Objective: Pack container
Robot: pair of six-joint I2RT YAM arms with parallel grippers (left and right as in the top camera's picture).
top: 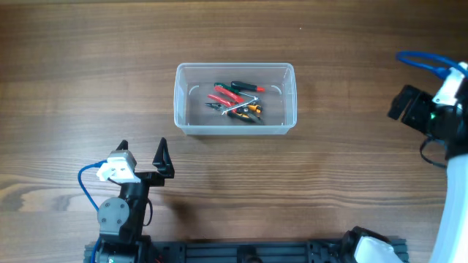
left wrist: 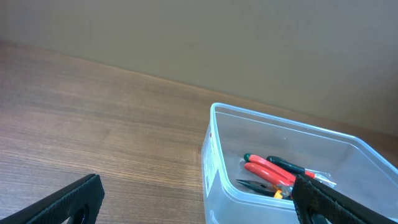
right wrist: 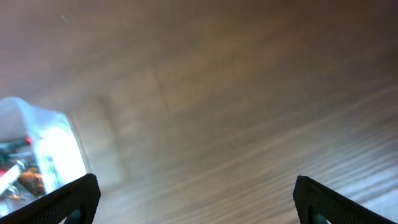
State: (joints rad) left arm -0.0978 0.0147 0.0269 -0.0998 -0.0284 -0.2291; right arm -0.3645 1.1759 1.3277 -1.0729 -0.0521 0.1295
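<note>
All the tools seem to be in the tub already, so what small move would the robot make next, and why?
Probably draw the right pincer back a little, to rest. The hand tools lie inside the container, no loose item shows on the table, and both the left and the right pincer are open, empty and apart from the tub.
</note>
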